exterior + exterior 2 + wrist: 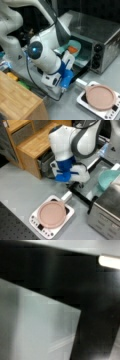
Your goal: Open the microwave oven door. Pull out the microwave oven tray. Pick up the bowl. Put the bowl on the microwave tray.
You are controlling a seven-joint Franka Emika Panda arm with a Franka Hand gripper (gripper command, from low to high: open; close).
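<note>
Nearest the lens in a front view: small white countertop appliance (37,225) carrying a flat round pink disc (51,214), well clear of the work. Behind it, boxy silver metal microwave oven (100,30) with three black knobs, front facing the arm.

Wide dark glass microwave oven door (83,196) folded down on its lower hinge, long axis running across the oven's width, so leaving the cavity reachable. Thin dark microwave oven tray not told apart from the dark door and cavity.

Small round pale teal bowl (76,46) at the cavity mouth, above the lowered door, tipped rather than level, mouth turned outward toward the arm in both front views; no long axis to speak of, being round. Tilt probably owed to support at one side of the rim.

White and blue gripper (72,51) low over the table, jaws wide open, short of the bowl. Wrist view: only dark and pale grey surfaces.
</note>
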